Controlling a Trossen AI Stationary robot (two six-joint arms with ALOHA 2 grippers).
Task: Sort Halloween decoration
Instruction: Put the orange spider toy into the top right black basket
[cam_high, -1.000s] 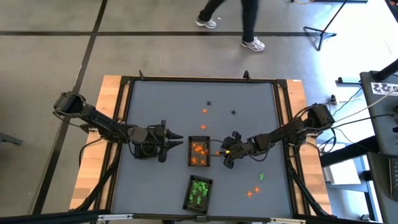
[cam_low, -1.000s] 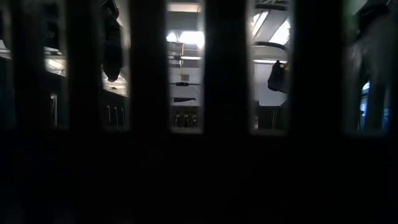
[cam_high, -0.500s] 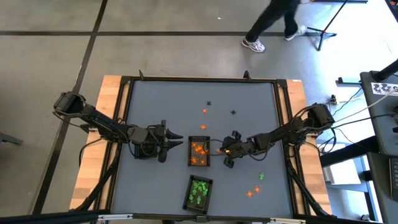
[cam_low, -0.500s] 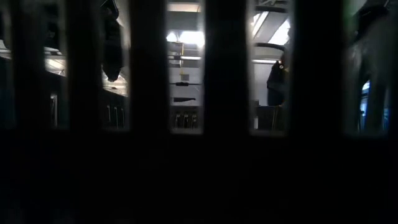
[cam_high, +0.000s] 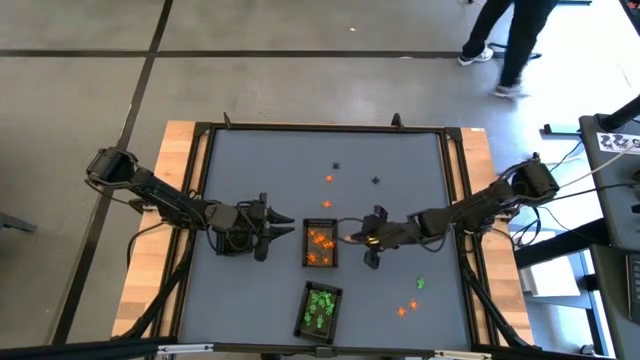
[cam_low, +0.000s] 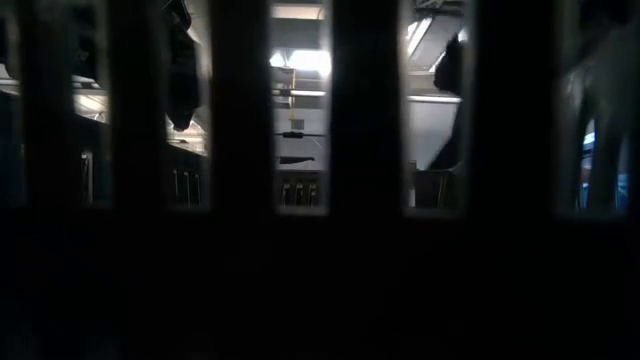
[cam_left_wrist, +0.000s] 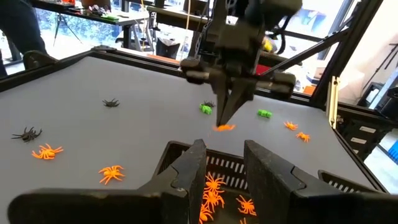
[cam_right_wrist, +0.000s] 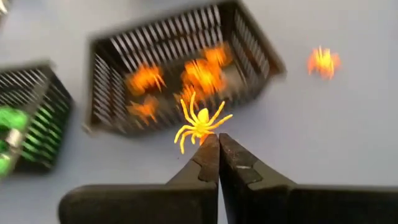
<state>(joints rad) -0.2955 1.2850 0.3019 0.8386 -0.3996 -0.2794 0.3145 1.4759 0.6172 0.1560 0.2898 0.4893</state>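
Near the middle of the grey table (cam_high: 250, 160), the right gripper (cam_high: 352, 238) hangs just beside the tray with orange bits (cam_high: 320, 246). Its two fingers are pressed tight together, and an orange spider (cam_right_wrist: 200, 124) is pinched at their tips. The spider has thin, curly legs that stick out all around it. In the left wrist view, the same spider (cam_left_wrist: 223, 127) dangles from the closed tips above the table, close to the tray's edge.

On the other side of that tray, the left gripper (cam_high: 290, 228) waits. Its fingers (cam_left_wrist: 190, 171) are partly apart with nothing between them, and they point at the tray.

Orange spiders are piled inside the tray. A second tray (cam_high: 320, 308), closer to the front edge, holds bright green bits. More little toys lie loose on the table: two orange ones (cam_high: 327, 191) and two black ones (cam_high: 375, 181) behind the trays, and a green one (cam_high: 420, 284) and two orange ones (cam_high: 408, 307) off to the right arm's side.

A person (cam_high: 512, 40) walks on the floor past the far corner of the table.
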